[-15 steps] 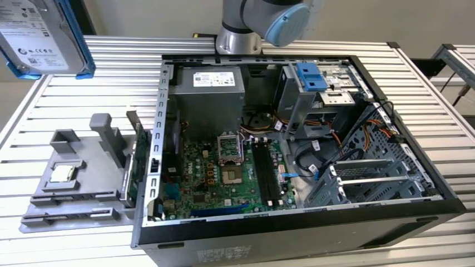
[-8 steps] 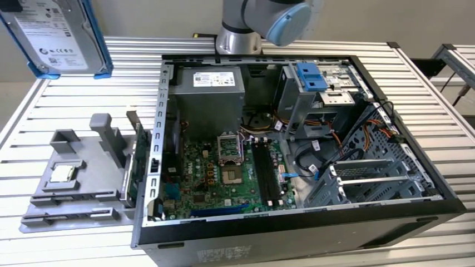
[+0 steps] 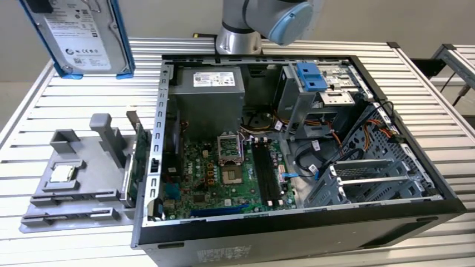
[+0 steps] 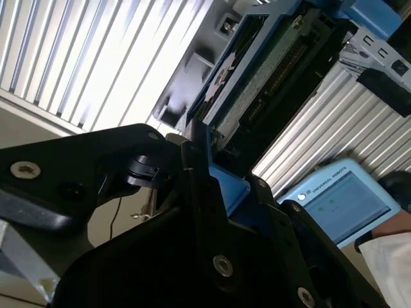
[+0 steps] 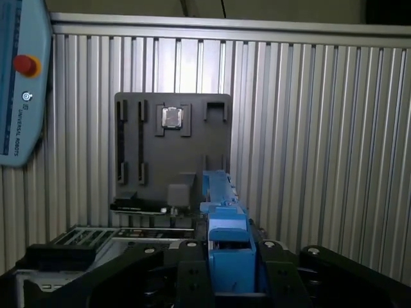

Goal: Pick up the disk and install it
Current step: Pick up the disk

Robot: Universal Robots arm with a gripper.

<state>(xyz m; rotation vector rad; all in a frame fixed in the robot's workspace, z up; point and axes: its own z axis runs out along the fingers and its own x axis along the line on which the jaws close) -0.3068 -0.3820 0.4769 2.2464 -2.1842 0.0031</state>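
Note:
The disk (image 3: pixel 78 39), silver-grey with a white label in a blue bracket, hangs upright in the air at the exterior view's far left, above the slatted table and left of the open computer case (image 3: pixel 415 167). In the first wrist view my gripper (image 5: pixel 229 249) is shut on the disk's blue bracket (image 5: pixel 225 212), with black fingers (image 5: pixel 192 260) on either side. In the second wrist view the gripper (image 4: pixel 225 186) clamps the same blue edge, and the disk's circuit-board side (image 4: pixel 270 70) runs away from it.
A blue-fronted drive cage (image 3: pixel 312 78) sits in the case's far corner, beside the power supply (image 3: pixel 208 94). A grey parts tray (image 3: pixel 82 183) holding a small silver chip (image 3: pixel 63 173) lies left of the case. A blue teach pendant (image 5: pixel 19 83) is held by a person at the table's edge. A white sleeve (image 4: pixel 392 256) is nearby.

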